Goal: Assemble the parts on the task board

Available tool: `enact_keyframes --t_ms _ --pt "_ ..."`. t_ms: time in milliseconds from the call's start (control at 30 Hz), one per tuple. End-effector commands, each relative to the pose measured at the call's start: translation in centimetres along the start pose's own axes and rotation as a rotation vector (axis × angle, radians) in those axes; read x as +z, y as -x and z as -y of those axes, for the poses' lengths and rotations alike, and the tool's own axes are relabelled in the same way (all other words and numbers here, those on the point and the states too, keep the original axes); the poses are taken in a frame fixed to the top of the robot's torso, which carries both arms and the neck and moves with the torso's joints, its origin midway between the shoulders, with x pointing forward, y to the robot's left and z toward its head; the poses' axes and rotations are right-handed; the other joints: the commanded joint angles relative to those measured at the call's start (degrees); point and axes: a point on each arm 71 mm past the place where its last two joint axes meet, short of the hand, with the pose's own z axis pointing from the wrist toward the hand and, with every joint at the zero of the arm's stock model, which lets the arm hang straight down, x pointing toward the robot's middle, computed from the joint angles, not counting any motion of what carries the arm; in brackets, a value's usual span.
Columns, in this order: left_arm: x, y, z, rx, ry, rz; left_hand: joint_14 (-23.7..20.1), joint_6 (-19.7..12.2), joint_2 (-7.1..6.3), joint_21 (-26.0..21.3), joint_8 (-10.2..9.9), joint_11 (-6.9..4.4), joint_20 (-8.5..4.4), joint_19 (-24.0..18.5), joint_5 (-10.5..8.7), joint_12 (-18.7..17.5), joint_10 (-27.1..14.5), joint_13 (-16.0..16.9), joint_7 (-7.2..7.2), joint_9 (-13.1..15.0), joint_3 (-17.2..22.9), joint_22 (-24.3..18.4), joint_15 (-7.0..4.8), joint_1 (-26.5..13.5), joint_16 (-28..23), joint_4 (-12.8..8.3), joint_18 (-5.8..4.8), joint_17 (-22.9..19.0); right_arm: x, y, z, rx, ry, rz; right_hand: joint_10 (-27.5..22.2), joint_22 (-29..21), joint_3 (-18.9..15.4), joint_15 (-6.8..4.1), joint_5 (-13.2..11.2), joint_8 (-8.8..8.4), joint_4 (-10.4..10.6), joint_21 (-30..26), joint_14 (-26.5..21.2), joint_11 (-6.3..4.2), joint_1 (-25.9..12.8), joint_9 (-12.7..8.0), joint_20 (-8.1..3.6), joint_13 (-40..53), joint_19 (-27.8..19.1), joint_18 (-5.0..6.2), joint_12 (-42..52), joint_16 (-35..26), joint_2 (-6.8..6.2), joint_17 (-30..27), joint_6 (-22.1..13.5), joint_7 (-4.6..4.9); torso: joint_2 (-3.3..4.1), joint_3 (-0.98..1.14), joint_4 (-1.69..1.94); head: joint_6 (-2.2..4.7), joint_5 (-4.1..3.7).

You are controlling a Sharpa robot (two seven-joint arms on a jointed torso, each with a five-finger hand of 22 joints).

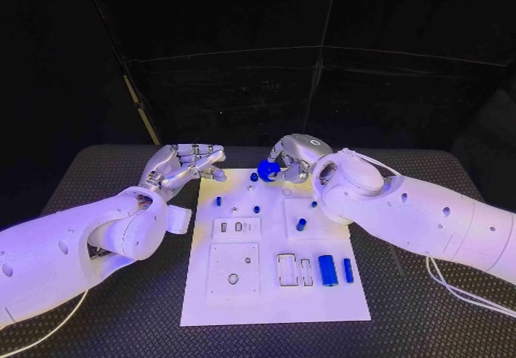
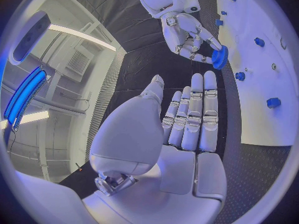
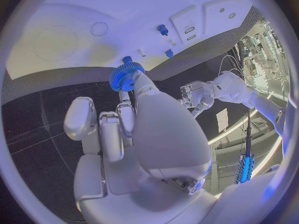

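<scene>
the right hand (image 1: 292, 158) is gripping a blue toothed plastic gear (image 1: 268, 170) over the white task board's (image 1: 323, 298) far edge, while the left hand (image 1: 185, 168) is hovering open alongside.

Two bulky white arms, smooth rounded shells dotted with small dark screw holes. Silver hands, left hand (image 1: 185, 165) and right hand (image 1: 294, 157), segmented metal fingers with pale pads (glossy white palm plates in the wrist views). Thin white cables looping beside each forearm.
</scene>
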Motion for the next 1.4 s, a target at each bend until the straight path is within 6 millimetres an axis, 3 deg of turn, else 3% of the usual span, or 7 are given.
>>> enact_keyframes --t_ms 33,333,800,1033,1067,1167,1400 --pt "0.1 -0.2 0.1 -0.003 -0.009 -0.014 0.06 0.52 0.58 0.3 -0.22 0.03 -0.15 0.14 -0.28 -0.29 0.26 0.04 0.06 0.03 -0.03 0.05 -0.04 -0.06 -0.2 -0.3 0.69 0.05 0.1 -1.0 -0.8 -0.048 0.032 -0.006 0.16 0.09 0.52 -0.29 -0.47 -0.25 0.17 0.33 5.08 -0.27 -0.64 0.39 -0.33 -0.07 0.22 -0.51 0.07 0.28 -0.07 10.38 2.16 -1.18 0.06 -0.04 0.1 -0.13 0.19" --pt "0.1 -0.2 0.1 -0.002 -0.01 -0.012 0.01 0.54 0.63 0.31 -0.25 0.03 -0.14 0.1 -0.28 -0.33 0.28 0.04 0.05 0.03 -0.04 0.06 -0.03 -0.04 -0.26 -0.34 0.68 0.11 0.8 -3.3 -2.6 -0.073 0.07 -0.058 0.07 0.17 0.72 -0.28 -0.65 -0.45 0.19 0.36 5.09 -0.25 -0.77 0.34 -0.33 -0.19 0.25 -0.52 -0.07 0.28 -0.15 10.39 2.12 -1.14 0.06 0.02 0.02 -0.33 0.5" --pt "0.2 -0.1 0.1 -0.001 -0.009 -0.01 -0.05 0.54 0.65 0.3 -0.28 0.03 -0.14 0.05 -0.28 -0.35 0.29 0.03 0.05 0.03 -0.05 0.06 -0.02 -0.05 -0.32 -0.36 0.67 0.14 1.5 -4.0 -3.1 -0.088 0.071 -0.055 -0.11 0.24 1.2 -0.14 -0.87 -1.21 0.32 0.37 5.1 -0.04 -1.4 0.13 -0.25 -0.34 0.23 -0.55 -0.29 0.3 -0.55 10.45 1.7 -0.88 0.02 0.04 -0.06 -0.52 0.66" --pt "0.2 -0.1 0.0 -0.001 -0.008 -0.011 -0.05 0.54 0.65 0.3 -0.28 0.03 -0.14 0.05 -0.28 -0.35 0.29 0.03 0.05 0.03 -0.05 0.06 -0.02 -0.05 -0.32 -0.36 0.67 0.14 1.7 -4.3 -3.2 -0.099 0.064 -0.073 -1.53 0.22 1.27 1.01 -4.96 -5.07 1.05 0.33 5.09 1.38 -3.83 -0.83 0.64 -2.04 0.09 -0.59 -1.93 0.3 -2.48 10.45 -3.07 0.74 0.03 0.06 -0.08 -0.63 0.73" --pt "0.2 -0.1 0.0 -0.001 -0.008 -0.011 -0.05 0.54 0.65 0.3 -0.28 0.03 -0.14 0.05 -0.28 -0.35 0.29 0.03 0.05 0.03 -0.05 0.06 -0.02 -0.05 -0.32 -0.36 0.67 0.14 1.8 -4.4 -3.1 -0.102 0.062 -0.08 -2.08 0.13 1.21 1.41 -5.69 -6.57 1.51 0.27 5.08 1.83 -4.63 -0.91 1.01 -2.66 -0.02 -0.57 -2.48 0.29 -3.31 10.44 -5.32 1.18 0.03 0.07 -0.1 -0.63 0.71" --pt "0.2 -0.1 0.0 -0.002 -0.007 -0.011 -0.05 0.54 0.65 0.3 -0.28 0.03 -0.14 0.05 -0.28 -0.35 0.29 0.03 0.05 0.03 -0.05 0.06 -0.02 -0.05 -0.32 -0.36 0.67 0.14 1.9 -4.5 -3.1 -0.109 0.058 -0.095 -2.58 0.04 0.9 1.82 -5.11 -7.86 2.76 0.22 5.07 2.24 -6.12 -0.83 1.48 -3.18 -0.14 -0.52 -2.9 0.29 -4.5 10.43 -7.05 1.55 0.01 0.06 -0.08 -0.67 0.66" --pt "0.2 0.0 0.0 -0.001 -0.006 -0.011 -0.14 0.55 0.67 0.29 -0.32 0.05 -0.13 -0.03 -0.28 -0.41 0.29 0.03 0.06 0.02 -0.08 0.06 0.0 -0.06 -0.4 -0.39 0.66 0.2 1.9 -4.8 -3.0 -0.12 0.051 -0.135 -2.65 0.13 0.2 2.11 -3.99 -7.94 4.14 0.28 5.11 2.47 -9.65 -0.44 1.9 -3.13 -0.18 -0.48 -2.75 0.39 -4.73 10.67 -6.06 1.7 0.0 0.05 -0.09 -0.66 0.66"
